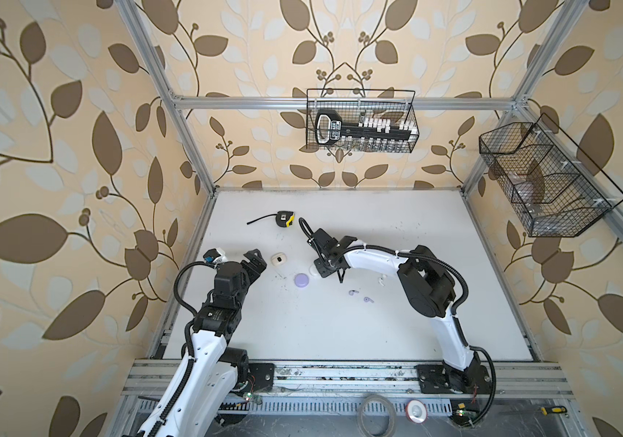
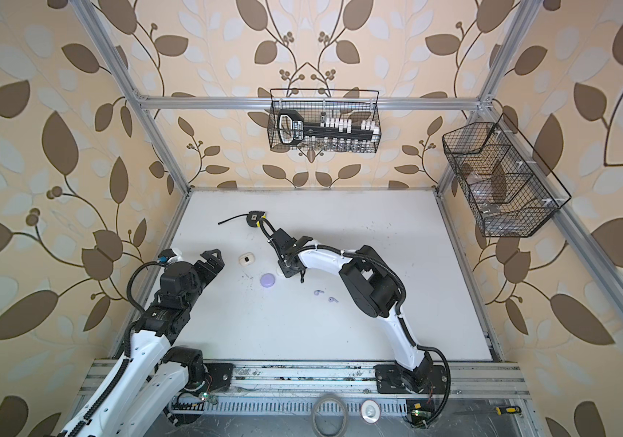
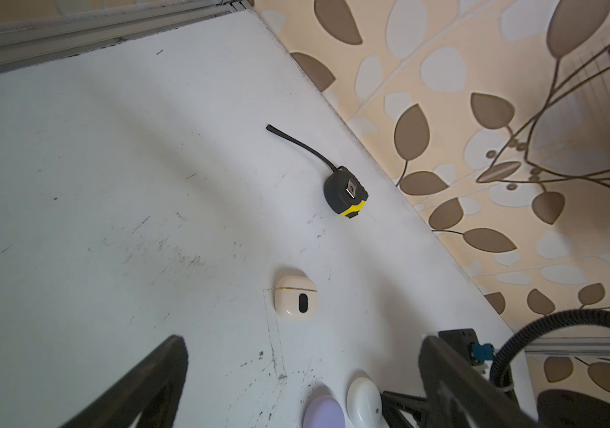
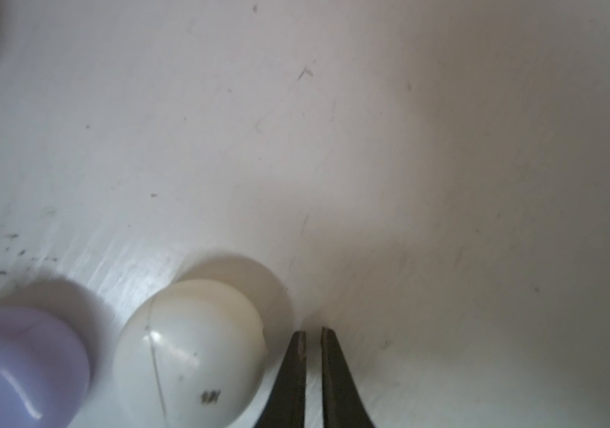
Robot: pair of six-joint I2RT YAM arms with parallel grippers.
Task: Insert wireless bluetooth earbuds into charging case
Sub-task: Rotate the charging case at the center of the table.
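Observation:
Three closed charging cases lie left of the table's middle: a cream case [image 1: 278, 259] [image 3: 296, 298], a lilac case [image 1: 301, 280] [image 4: 18, 370] and a white case [image 1: 312, 269] [image 4: 192, 355]. Two lilac earbuds [image 1: 353, 292] [image 1: 368, 300] lie loose on the table, and a white earbud [image 1: 381, 280] shows under the right arm. My right gripper [image 1: 341, 279] [image 4: 313, 333] is shut on nothing, its tips low beside the white case. Left of the cream case, my left gripper [image 1: 255, 261] [image 3: 303, 344] stands wide open and empty.
A black and yellow tape measure [image 1: 285, 219] [image 3: 346, 192] with its strap out lies toward the back of the white table [image 1: 397, 325]. Two wire baskets [image 1: 362, 121] [image 1: 546, 181] hang on the walls. Tape rolls [image 1: 378, 414] sit below the front rail.

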